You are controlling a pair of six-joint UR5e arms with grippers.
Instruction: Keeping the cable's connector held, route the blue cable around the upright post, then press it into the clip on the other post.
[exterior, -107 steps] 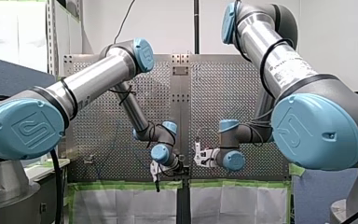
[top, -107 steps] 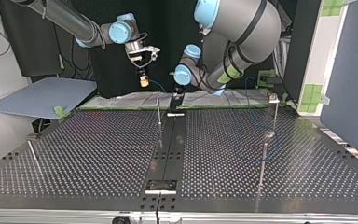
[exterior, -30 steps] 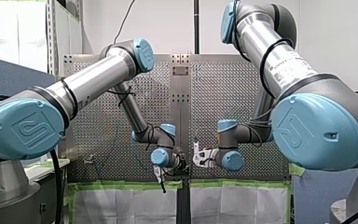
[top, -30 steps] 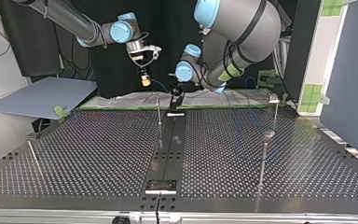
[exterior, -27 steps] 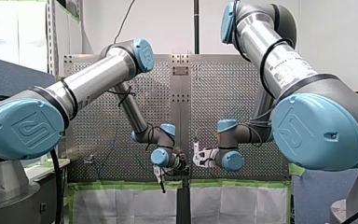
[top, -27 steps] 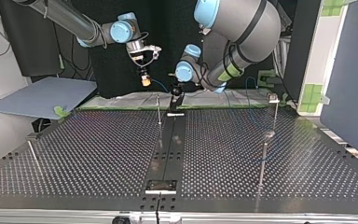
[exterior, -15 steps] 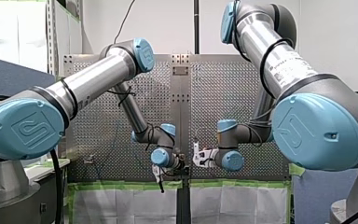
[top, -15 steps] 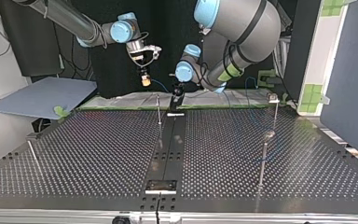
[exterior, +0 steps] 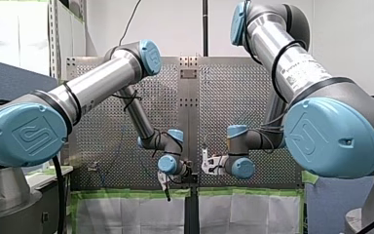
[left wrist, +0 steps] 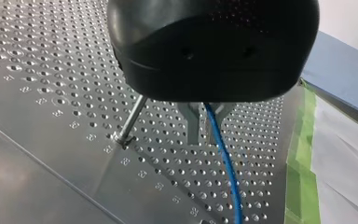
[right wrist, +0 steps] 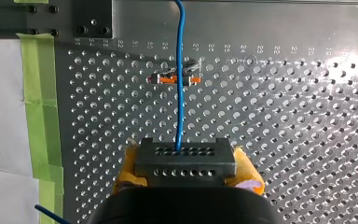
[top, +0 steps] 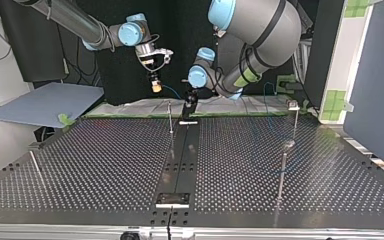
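My right gripper is clamping the dark connector between its yellow pads, one pressing on each side. The blue cable is leaving the connector's far face and running straight ahead of the gripper over the perforated table. It is crossing the orange-and-metal clip well ahead, though whether it is sitting inside is unclear. Green tape is edging the table beside the gripper, with a white sheet lying beyond.

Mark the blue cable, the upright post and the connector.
blue cable point(left wrist: 224, 163): left wrist view, on its middle stretch.
upright post point(left wrist: 134, 117): left wrist view, on its metal shaft.
connector point(right wrist: 185, 162): right wrist view, on its dark perforated face.
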